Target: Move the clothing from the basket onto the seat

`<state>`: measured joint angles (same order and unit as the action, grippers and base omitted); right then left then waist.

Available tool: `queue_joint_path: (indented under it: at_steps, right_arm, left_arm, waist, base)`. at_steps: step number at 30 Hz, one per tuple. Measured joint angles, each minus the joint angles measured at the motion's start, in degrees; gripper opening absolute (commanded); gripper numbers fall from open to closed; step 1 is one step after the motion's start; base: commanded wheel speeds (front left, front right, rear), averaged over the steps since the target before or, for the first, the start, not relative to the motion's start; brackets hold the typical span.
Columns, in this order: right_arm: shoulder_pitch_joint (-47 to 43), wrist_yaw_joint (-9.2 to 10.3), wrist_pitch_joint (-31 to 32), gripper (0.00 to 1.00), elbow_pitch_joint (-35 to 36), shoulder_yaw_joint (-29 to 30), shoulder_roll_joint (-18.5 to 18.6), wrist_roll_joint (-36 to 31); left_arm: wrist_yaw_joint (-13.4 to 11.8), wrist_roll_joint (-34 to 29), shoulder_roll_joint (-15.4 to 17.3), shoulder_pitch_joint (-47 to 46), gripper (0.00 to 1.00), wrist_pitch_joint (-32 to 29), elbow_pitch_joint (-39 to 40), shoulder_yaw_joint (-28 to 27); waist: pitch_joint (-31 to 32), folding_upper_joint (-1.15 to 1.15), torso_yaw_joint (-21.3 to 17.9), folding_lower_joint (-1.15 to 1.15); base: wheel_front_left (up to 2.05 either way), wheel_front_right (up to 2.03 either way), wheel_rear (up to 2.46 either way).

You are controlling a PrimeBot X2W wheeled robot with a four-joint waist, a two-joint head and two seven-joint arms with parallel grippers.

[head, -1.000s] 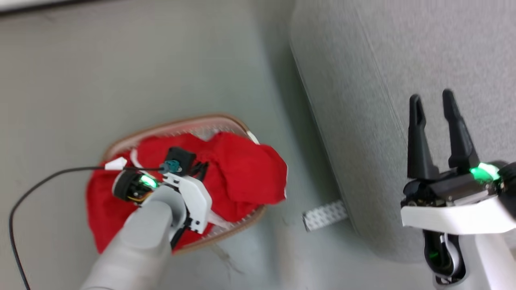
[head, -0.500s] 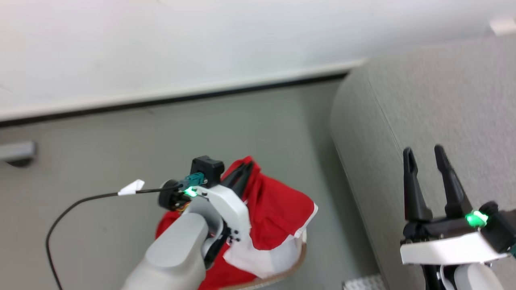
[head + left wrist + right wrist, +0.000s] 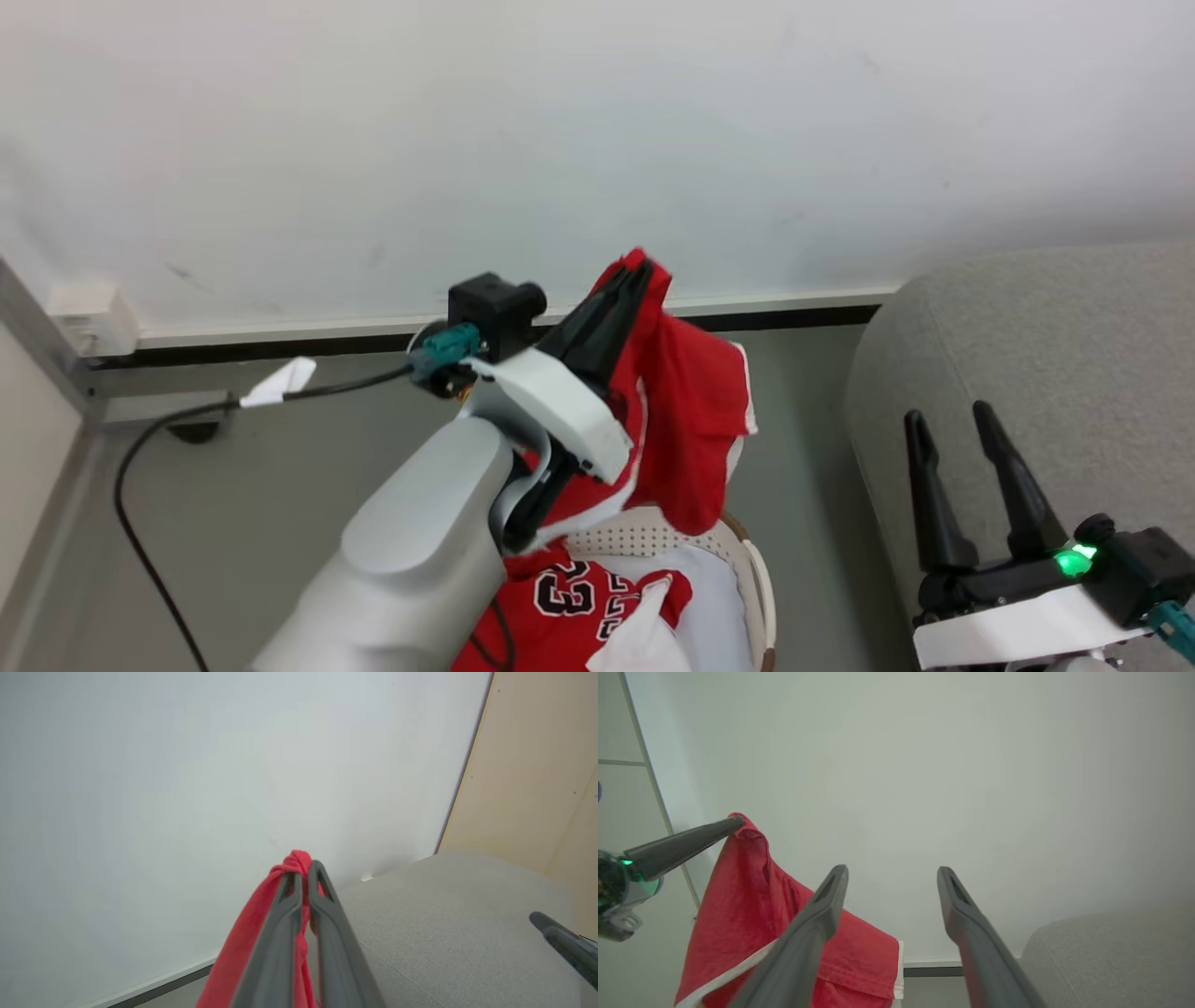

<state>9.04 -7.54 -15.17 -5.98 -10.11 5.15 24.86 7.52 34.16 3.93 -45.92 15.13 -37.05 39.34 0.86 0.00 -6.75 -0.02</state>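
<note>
white wall [image 3: 597, 140] across the top half of the head view. grey seat [image 3: 1055, 355] at right, rounded edge curving down to lower right. grey floor [image 3: 280, 485] centre left. pale left forearm [image 3: 411, 560] comes up from bottom centre. basket [image 3: 758, 588] at bottom centre, cut by the frame edge, near the seat's left side. red garment [image 3: 691, 411] hangs in the air above the basket, mid frame, its top bunched between the fingers of the left gripper [image 3: 639, 275], which are narrow and clamped on the cloth. second red piece marked "23" [image 3: 560, 597] lies in the basket, bottom centre. right gripper [image 3: 945, 415] lower right, in front of the seat, fingers spread wide with nothing between. black cable [image 3: 355, 381] trails left from the left wrist.
</note>
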Motion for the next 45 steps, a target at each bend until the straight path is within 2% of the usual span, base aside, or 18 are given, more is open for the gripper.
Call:
queue_joint_path:
  at_steps: [8,13,16,19,23,26,35,45]
  right_arm:
    - [-0.93,0.0,-0.01,1.0,-1.32,-3.1,1.1,0.29]
    - [-0.35,0.0,0.0,1.0,-3.36,-7.33,2.4,0.66]
    - [1.23,0.0,0.0,1.0,-5.16,-12.35,3.31,2.24]
    - [3.11,0.0,0.0,1.0,-7.19,-19.72,5.38,4.2]
    - [6.16,-0.01,0.0,1.0,-9.32,-29.1,7.55,9.47]
    - [8.51,0.0,0.0,1.0,-10.58,-33.9,8.36,13.19]
    - [14.96,0.0,0.0,1.0,-13.33,-45.1,6.95,23.71]
    - [22.44,0.0,0.0,1.0,-21.84,-48.93,2.57,32.1]
  left_arm:
    - [-0.69,0.24,0.29,-2.01,0.0,-0.62,4.35,-0.22]
    - [-1.01,0.74,0.37,-1.43,0.0,-1.03,5.78,0.11]
    - [-1.09,1.0,0.37,-0.96,0.0,-1.58,6.15,0.44]
    - [-1.27,1.26,0.35,-0.73,0.0,-1.96,6.36,0.8]
    - [-1.36,1.57,0.29,-0.62,0.0,-2.26,6.54,1.29]
    - [-1.51,1.78,0.14,-0.6,0.0,-2.45,6.71,1.65]
    - [-1.51,2.75,-0.41,-0.16,0.0,-2.83,7.28,3.63]
    - [-1.51,3.94,-0.96,-0.19,0.0,-2.96,7.35,6.36]
  waist:
    - [0.9,0.0,2.21,0.01]
    - [1.09,0.0,2.73,0.01]
    - [1.36,0.0,2.99,0.01]
    - [1.66,0.0,3.34,0.01]
    - [2.05,0.0,4.0,0.01]
    - [2.18,0.0,4.68,0.02]
    - [2.2,0.0,7.68,0.02]
    - [1.88,0.0,10.64,0.02]
  base:
    - [0.0,0.0,0.0]
    - [0.0,0.0,0.0]
    - [0.0,0.0,0.0]
    - [0.0,0.0,0.0]
    - [0.0,0.0,0.0]
    - [0.0,0.0,0.0]
    - [0.0,0.0,0.0]
    - [0.0,0.0,0.0]
